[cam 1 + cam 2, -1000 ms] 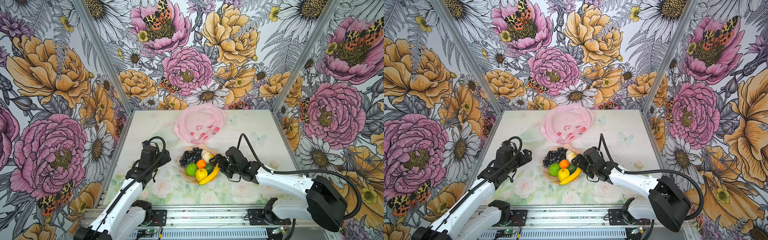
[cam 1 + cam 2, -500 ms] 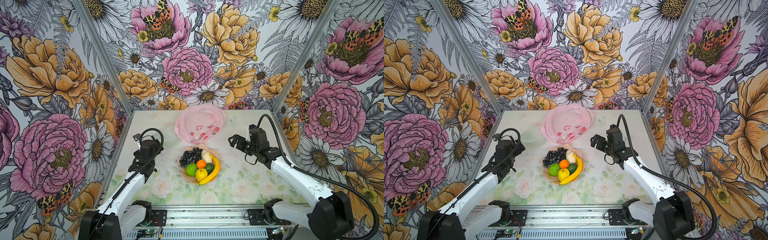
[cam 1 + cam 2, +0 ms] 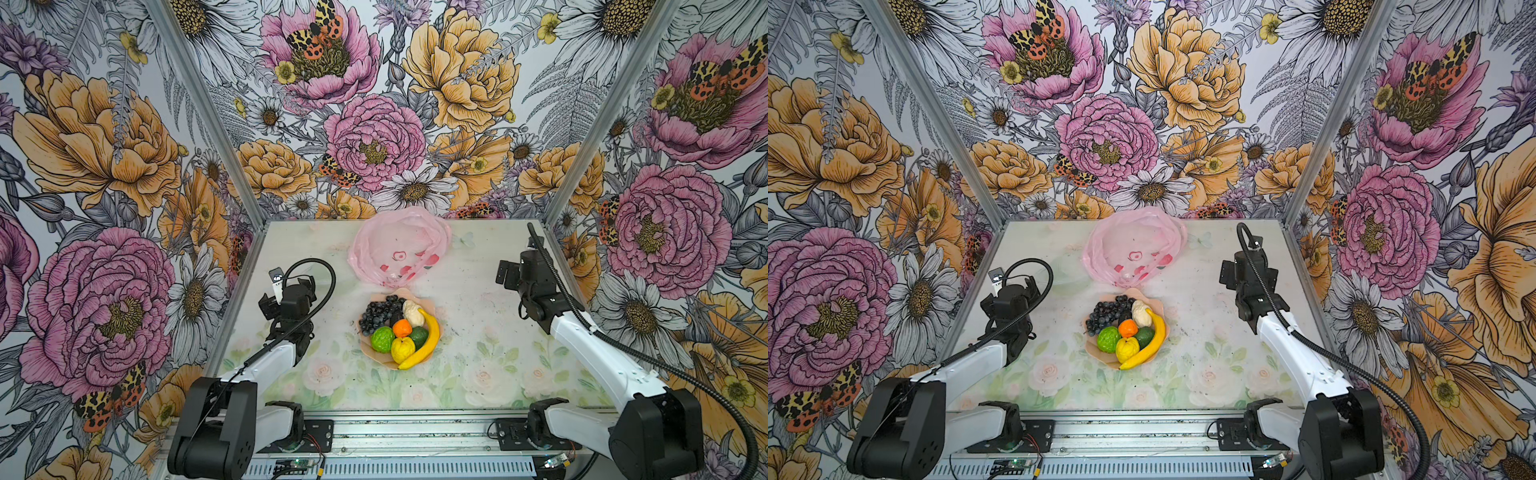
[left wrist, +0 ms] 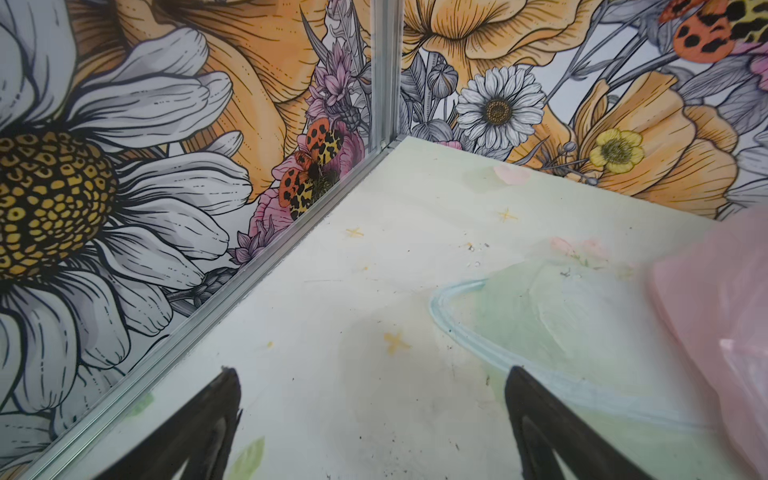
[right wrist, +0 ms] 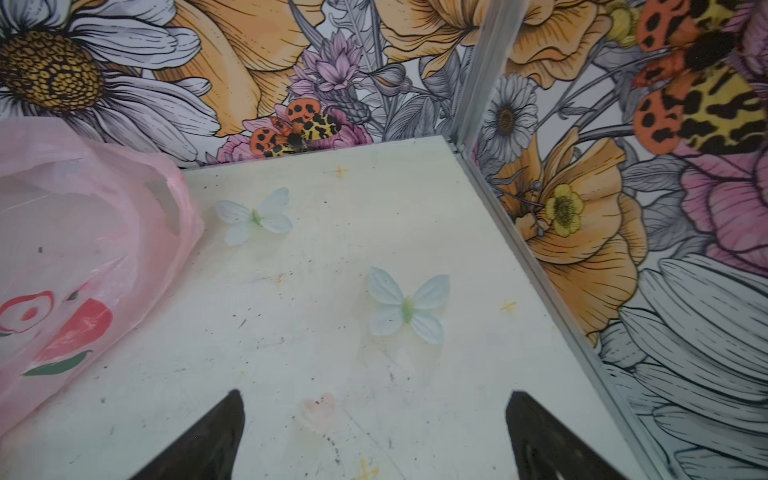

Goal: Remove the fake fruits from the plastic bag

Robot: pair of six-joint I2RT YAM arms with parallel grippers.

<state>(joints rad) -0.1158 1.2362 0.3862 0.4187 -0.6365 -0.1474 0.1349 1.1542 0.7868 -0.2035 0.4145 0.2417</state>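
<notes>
**Fruits heaped on the plate, bag behind them, both pincers released**

From where I stand, the fake fruits (image 3: 401,332) are all piled together on a peach scalloped plate (image 3: 367,350) in the middle of the bench (image 3: 478,291). The banana (image 3: 430,338) curves along the right side of the heap. The grape bunch (image 3: 374,312) sits at the back left and the whitish lump (image 3: 412,312) at the back right. The orange (image 3: 402,328) is in the centre, with the lime-green citrus (image 3: 382,338) left of it and the avocado (image 3: 419,336) right of it. The lemon (image 3: 402,350) lies at the front.

The plastic bag (image 3: 399,245) lies crumpled just behind the plate, close to the back wall (image 3: 374,141), with its mouth gaping upward. Red-and-white printed shapes show on its pink film. Its front edge reaches the plate's back rim, though I cannot tell whether the two touch.

The left pincer (image 4: 372,372) is off near the left edge of the bench, well apart from the plate. Its jaws are spread wide over bare surface with nothing between them, and the bag's pink edge is off to one side. The right pincer (image 5: 376,394) is near the right edge, also released and gripping nothing, above pale butterflies (image 5: 407,307) printed on the bench. The bag shows at the margin of its wrist view too.
</notes>
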